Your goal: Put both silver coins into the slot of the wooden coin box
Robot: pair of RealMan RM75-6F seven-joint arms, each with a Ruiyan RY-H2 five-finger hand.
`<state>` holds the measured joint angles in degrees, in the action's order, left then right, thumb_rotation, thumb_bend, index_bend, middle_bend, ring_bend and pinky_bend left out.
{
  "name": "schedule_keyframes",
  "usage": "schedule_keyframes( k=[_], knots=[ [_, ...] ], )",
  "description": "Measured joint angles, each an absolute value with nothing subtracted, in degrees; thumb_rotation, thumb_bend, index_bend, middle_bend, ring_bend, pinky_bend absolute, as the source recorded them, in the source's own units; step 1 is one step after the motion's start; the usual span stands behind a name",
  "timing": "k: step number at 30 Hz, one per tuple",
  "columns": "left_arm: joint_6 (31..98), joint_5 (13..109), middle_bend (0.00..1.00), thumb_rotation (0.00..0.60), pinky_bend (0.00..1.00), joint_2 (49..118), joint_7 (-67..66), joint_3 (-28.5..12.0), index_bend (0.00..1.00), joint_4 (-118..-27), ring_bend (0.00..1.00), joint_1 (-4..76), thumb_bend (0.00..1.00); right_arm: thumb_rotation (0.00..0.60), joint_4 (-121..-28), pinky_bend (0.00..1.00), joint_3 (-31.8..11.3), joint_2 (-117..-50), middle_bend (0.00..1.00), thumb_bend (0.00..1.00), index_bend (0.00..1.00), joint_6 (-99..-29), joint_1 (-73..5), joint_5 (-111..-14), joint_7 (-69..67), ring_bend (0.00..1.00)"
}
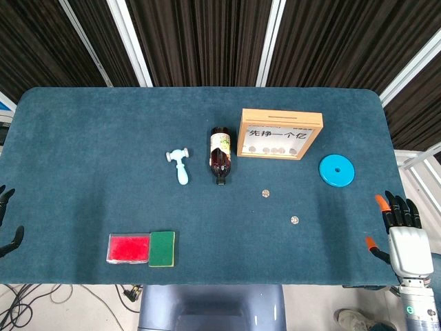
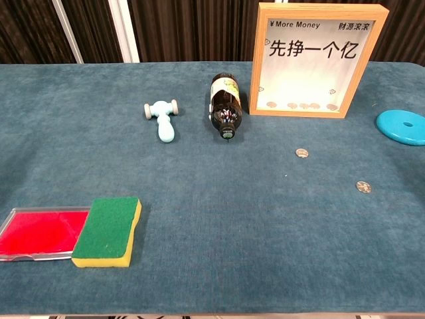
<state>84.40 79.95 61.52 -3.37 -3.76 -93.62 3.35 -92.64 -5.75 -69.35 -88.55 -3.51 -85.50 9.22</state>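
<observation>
Lying flat on the teal table (image 1: 83, 138): two silver coins, well apart, one (image 1: 265, 193) nearer the wooden coin box (image 1: 280, 134), the other (image 1: 294, 220) closer to the table's front edge and further right. Too small and round to show any heading. Standing upright behind them, one box, long axis running left to right, glass front facing the robot, slot (image 1: 282, 116) along its top edge, several coins already resting inside at the bottom. Just left of it, one dark bottle (image 1: 220, 154) on its side, neck pointing toward the robot. Further left, one pale blue toy hammer (image 1: 180, 165), handle toward the robot. Right of the box, one blue disc (image 1: 336, 170). Near the front left, one red tray (image 1: 129, 248) touching one green-and-yellow sponge (image 1: 162, 248). At the right edge, right hand (image 1: 400, 224), empty, fingers spread. At the left edge, left hand (image 1: 7, 221), only dark fingertips showing, apart, nothing visibly held.
</observation>
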Motion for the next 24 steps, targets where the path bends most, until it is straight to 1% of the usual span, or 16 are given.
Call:
schedule_keyframes(
  k=[13, 24],
  knots=[
    [87.31, 82.24, 0.0, 0.6, 0.0, 63.05, -2.17, -4.38, 0.08, -90.72, 0.0, 3.2, 0.4, 0.6, -92.7, 0.0, -5.92, -69.58, 0.04, 0.33, 0.09, -88.91, -3.52, -85.55, 9.35, 0.0],
    [86.52, 82.02, 0.0, 0.6, 0.0, 62.77, -2.12, -4.12, 0.08, -91.22, 0.0, 3.23, 0.4, 0.6, -93.9, 0.0, -6.05, -69.07, 0.04, 0.33, 0.09, -89.38, -3.21, -85.32, 9.1, 0.0]
  ],
)
